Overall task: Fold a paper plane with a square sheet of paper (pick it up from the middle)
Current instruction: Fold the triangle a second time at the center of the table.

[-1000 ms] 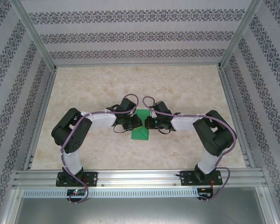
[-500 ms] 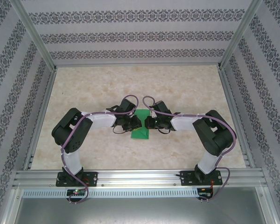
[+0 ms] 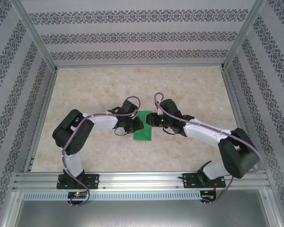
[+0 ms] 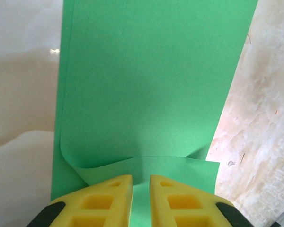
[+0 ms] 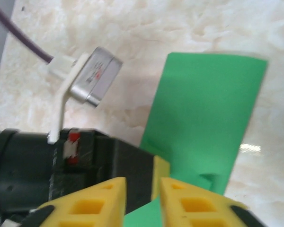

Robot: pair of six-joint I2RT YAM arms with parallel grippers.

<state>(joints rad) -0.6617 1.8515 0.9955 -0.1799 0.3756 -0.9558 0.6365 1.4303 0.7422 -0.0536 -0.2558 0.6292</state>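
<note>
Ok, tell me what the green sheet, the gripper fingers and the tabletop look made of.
Green sheet: thin matte paper, its edge curling softly by the left gripper. Fingers: yellow, probably moulded plastic, with hollow cells. Tabletop: glossy beige marble look, showing glare; possibly laminate.

table (image 3: 85, 90) bare all round, tools (image 3: 138, 126) crowding centre

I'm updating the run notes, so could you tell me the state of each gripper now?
Left gripper: part open at the paper.
Right gripper: fingers slightly apart; grip cannot be told.

Black-white arms (image 3: 97, 124), purple cables (image 3: 128, 101), yellow claw fingers (image 4: 106, 201)
</note>
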